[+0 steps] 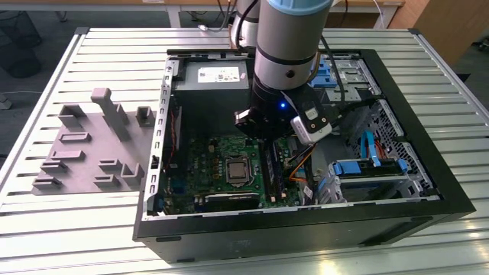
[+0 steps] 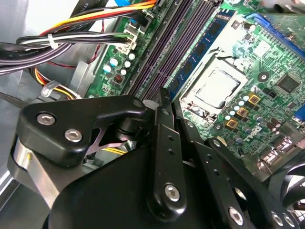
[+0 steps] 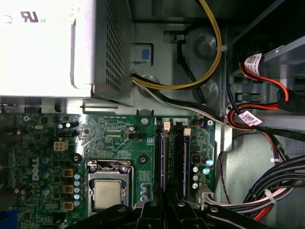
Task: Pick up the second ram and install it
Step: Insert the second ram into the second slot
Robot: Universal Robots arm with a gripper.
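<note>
The gripper (image 1: 264, 130) is hanging low inside the computer case (image 1: 428, 189), right over the long memory slots (image 3: 172, 157). In both wrist views its fingers (image 2: 164, 138) are squeezing close together. I cannot tell if the second ram is pinched between them, hidden there. One blue stick (image 2: 209, 43) is already sitting in a slot beside them. If a stick is tilting or missing its slot, pushing could bend it. The wires (image 2: 71, 24) nearby could snag the arm.
</note>
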